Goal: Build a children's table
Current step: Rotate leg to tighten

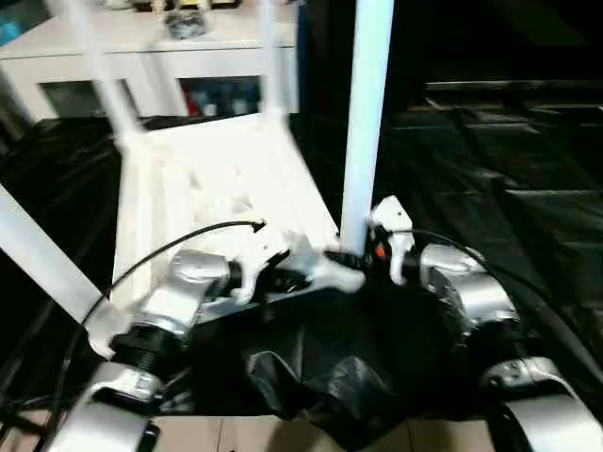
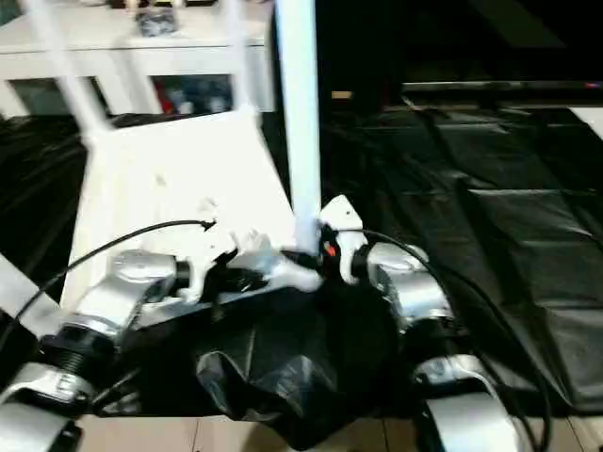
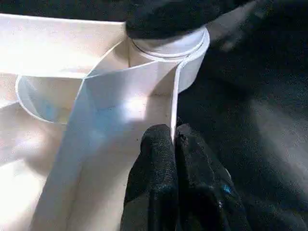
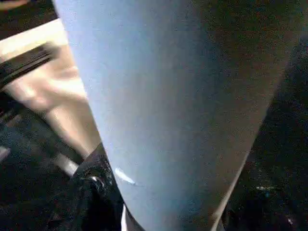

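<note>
The white tabletop [image 1: 217,179] lies upside down on a black sheet, its legs pointing up. My left gripper [image 3: 173,139] is shut on the thin rim of the tabletop, just beside the near right corner socket [image 3: 168,48]. The near right leg [image 1: 366,122] stands upright in that socket. My right gripper [image 1: 356,256] is shut on this leg [image 4: 168,96] at its base, with one black finger [image 4: 96,178] pressed against the tube. Three other legs rise from the tabletop: near left [image 1: 42,254], far left [image 1: 104,75] and far right [image 1: 268,56].
A white cabinet [image 1: 141,47] with glass doors stands right behind the tabletop. Black sheeting [image 1: 490,188] covers the floor to the right, and a crumpled fold [image 1: 320,377] of it lies between my forearms. A black cable [image 1: 160,250] loops over my left arm.
</note>
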Available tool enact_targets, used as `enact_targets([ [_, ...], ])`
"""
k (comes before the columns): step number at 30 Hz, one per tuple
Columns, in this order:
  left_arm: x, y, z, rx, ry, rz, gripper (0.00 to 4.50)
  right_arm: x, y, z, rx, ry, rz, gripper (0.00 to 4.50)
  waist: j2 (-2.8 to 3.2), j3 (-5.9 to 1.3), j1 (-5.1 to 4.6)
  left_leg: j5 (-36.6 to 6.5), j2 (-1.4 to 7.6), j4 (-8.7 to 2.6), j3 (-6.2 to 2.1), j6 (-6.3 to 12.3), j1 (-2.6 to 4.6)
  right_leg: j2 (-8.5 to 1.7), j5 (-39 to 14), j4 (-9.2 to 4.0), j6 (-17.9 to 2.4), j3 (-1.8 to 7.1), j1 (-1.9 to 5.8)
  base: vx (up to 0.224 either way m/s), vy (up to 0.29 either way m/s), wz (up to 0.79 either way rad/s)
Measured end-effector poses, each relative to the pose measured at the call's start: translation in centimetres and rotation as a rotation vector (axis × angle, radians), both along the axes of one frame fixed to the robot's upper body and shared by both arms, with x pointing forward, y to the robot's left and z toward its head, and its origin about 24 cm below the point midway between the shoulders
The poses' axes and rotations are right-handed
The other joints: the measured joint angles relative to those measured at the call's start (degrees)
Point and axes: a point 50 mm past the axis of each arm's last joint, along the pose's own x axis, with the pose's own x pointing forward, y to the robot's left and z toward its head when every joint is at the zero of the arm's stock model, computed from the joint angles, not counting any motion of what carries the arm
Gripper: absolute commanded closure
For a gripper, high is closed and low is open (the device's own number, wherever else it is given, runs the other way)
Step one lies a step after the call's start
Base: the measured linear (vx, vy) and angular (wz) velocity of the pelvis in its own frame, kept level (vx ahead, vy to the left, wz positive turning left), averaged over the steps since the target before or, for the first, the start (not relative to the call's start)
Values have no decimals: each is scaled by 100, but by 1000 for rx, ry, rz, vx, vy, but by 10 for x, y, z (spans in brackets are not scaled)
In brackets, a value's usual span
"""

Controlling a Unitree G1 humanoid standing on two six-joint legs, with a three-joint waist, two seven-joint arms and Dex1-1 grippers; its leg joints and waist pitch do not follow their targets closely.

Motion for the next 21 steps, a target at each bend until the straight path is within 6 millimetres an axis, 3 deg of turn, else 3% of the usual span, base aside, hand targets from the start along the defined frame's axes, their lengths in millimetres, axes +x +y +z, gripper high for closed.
enact_targets([
  [4, 0, -16, -1, -14, -25, 96, 450, 8, 6, -2, 7, -36, -170, 248, -2, -4, -70, 0, -3, -1, 0, 0, 2, 1, 12, -4, -19, -1, 0, 0, 0, 0],
  [8, 1, -26, -1, -31, -33, 147, 450, 11, 13, -4, 7, -64, -297, 248, 2, -8, -77, -2, -3, -6, -1, -1, -5, 2, 9, -9, -14, -5, -3, 0, 0, 0],
  [11, 1, -26, 0, -30, -33, 153, 450, 11, 13, -5, 9, -72, -302, 248, 4, -9, -81, -2, -4, -7, -2, 0, -10, 2, 8, -12, -14, -8, -5, 0, 0, 0],
  [12, 0, -26, 0, -30, -33, 155, 450, 11, 13, -5, 9, -72, -302, 194, 4, -9, -82, -2, -4, -7, -2, 0, -10, 2, 8, -12, -14, -7, -5, 0, 0, 0],
  [13, 0, -26, 0, -27, -35, 159, 450, 12, 13, -5, 13, -68, -302, 180, 5, -9, -89, -2, -4, -7, -2, 0, -10, 2, 9, -12, -14, -7, -5, 0, 0, 0],
  [18, 0, -25, 0, -23, -37, 156, 450, 11, 15, -4, 43, -68, -269, 160, 13, -9, -121, -2, -3, -7, -2, -1, -12, 2, 9, -15, -14, -7, -4, 0, 0, 0],
  [21, -2, -25, 1, -24, -38, 118, 450, 5, 2, -3, -17, -104, -161, 160, 17, -9, -104, -5, -3, -9, -5, 3, -22, 2, 7, -23, -12, -11, -6, 0, 0, 0],
])
